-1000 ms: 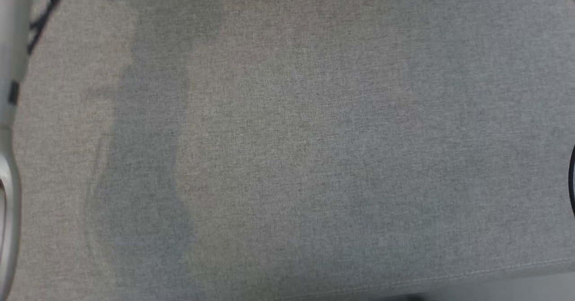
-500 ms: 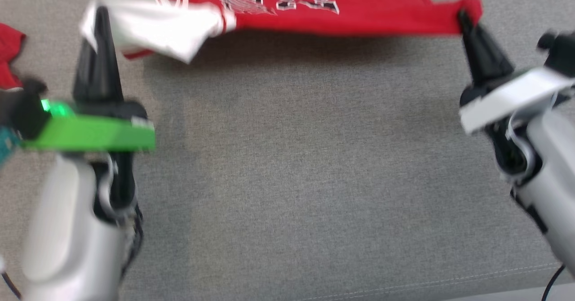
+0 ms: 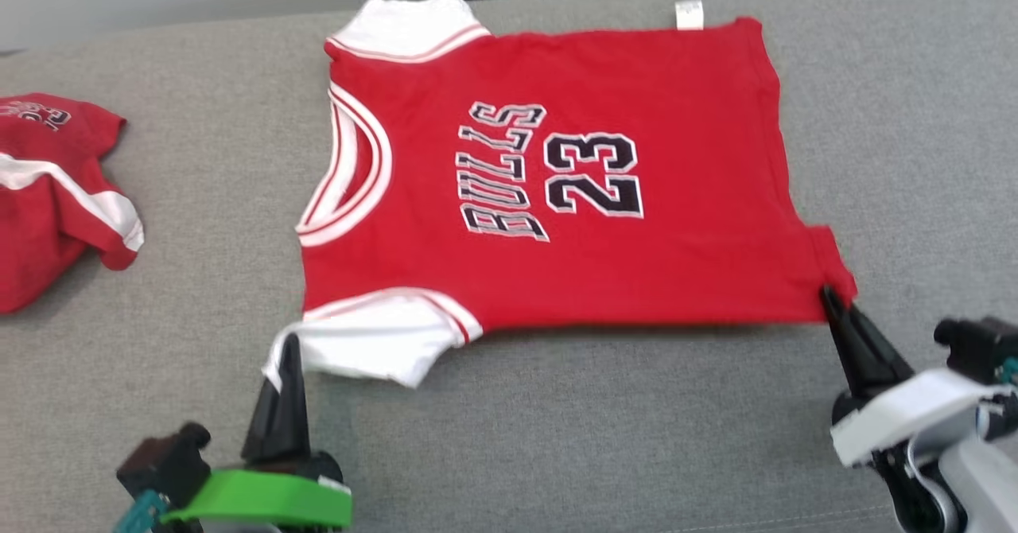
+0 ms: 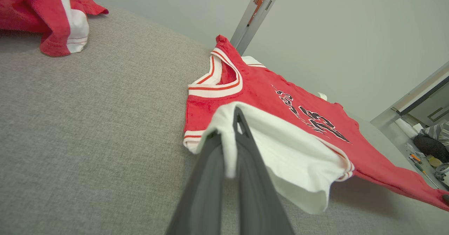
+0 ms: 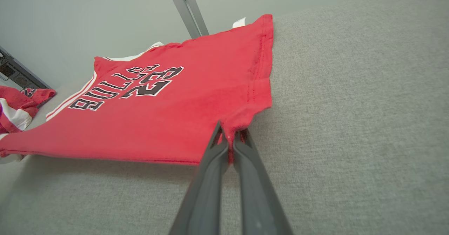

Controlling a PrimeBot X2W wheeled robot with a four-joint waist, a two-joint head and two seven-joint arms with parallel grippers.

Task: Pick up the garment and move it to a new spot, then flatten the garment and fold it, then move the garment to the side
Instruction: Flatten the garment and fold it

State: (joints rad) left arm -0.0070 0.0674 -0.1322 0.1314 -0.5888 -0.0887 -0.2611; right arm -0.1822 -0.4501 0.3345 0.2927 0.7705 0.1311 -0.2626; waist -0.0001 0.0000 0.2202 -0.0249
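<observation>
The soft red jersey lies spread on the grey woven table. The left claw pinches its white sleeve, and the right claw pinches its near-right hem corner. The wrist views reveal the near edge hanging clear.

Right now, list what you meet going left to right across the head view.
crumpled red clothing → left pincer → jersey → right pincer
</observation>
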